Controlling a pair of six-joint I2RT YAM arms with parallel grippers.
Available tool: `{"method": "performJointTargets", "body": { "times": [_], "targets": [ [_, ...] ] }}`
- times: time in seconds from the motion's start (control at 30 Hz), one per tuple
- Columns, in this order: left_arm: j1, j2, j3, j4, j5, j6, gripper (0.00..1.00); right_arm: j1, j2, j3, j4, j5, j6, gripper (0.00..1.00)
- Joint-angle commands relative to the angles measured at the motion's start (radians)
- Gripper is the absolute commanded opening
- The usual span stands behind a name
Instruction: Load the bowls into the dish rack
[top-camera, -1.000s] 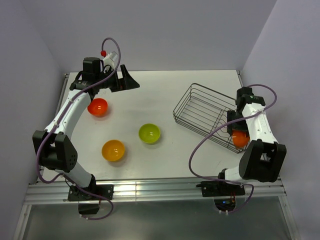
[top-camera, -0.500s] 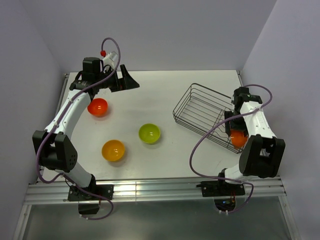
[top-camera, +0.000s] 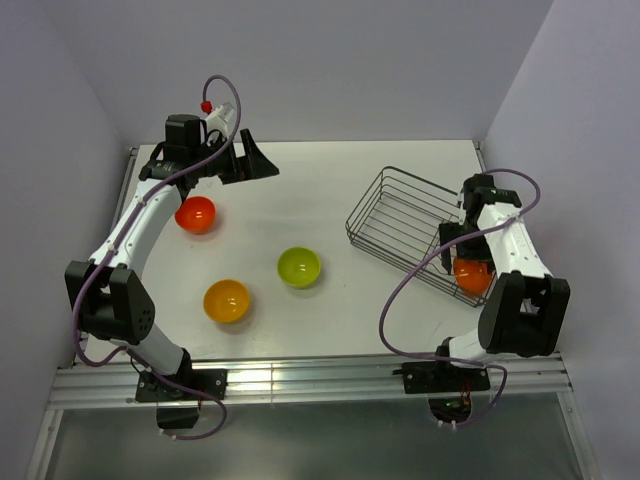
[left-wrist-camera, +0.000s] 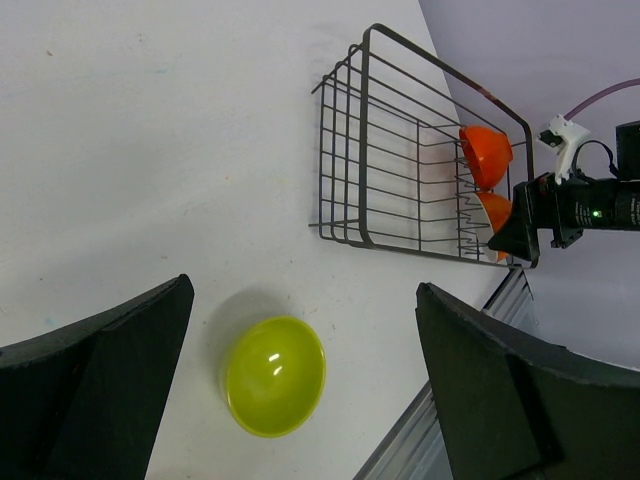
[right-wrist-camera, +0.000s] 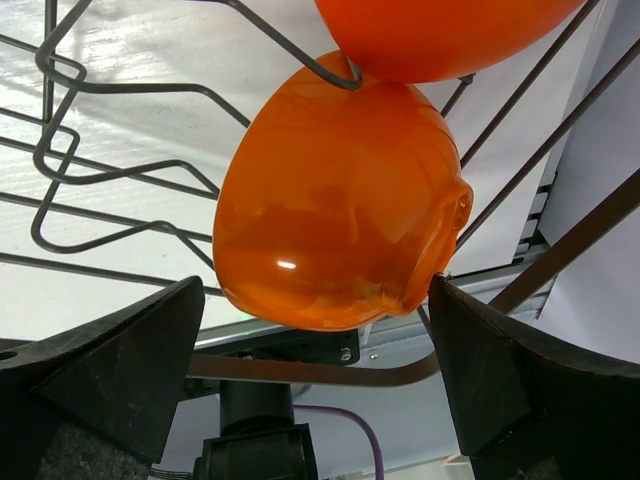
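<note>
Right gripper (right-wrist-camera: 316, 285), spread wide, faces an orange bowl (right-wrist-camera: 330, 200) in the dish rack (left-wrist-camera: 395, 175); left gripper (left-wrist-camera: 304, 285) likewise spread.

No words, labels, brand marks or numbers can be read in any of the views. The bowls, the wire rack, the arms and the desk all show plain, unmarked surfaces.

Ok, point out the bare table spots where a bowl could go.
Biggest: the far middle, between the left gripper and the rack. Smaller: between the green bowl and the rack. Crowded: the rack's right end, with two orange bowls and the right gripper.
</note>
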Motion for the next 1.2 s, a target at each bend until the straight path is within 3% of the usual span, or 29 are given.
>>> {"method": "performJointTargets", "body": {
  "times": [0.0,0.23,0.53,0.63,0.97,1.17],
  "targets": [
    [0.003,-0.004,0.005,0.033,0.015,0.006,1.00,0.011,-0.051,0.019,-0.018,-0.001,-0.002,1.00],
    [0.003,0.002,0.014,0.016,0.018,0.022,0.99,0.014,-0.092,0.084,-0.038,-0.018,-0.036,1.00],
    [0.055,0.028,0.040,-0.053,0.104,0.138,1.00,0.012,-0.147,0.330,-0.074,-0.142,-0.158,1.00],
    [0.110,0.033,0.048,-0.076,0.170,0.182,1.00,0.014,-0.138,0.424,-0.078,-0.227,-0.194,1.00],
    [0.126,0.048,0.143,-0.299,0.005,0.483,0.99,0.014,-0.072,0.651,-0.046,-0.561,-0.148,1.00],
    [0.104,0.056,0.057,-0.351,-0.008,0.618,0.98,0.014,-0.020,0.703,-0.014,-0.740,-0.083,1.00]
  ]
}}
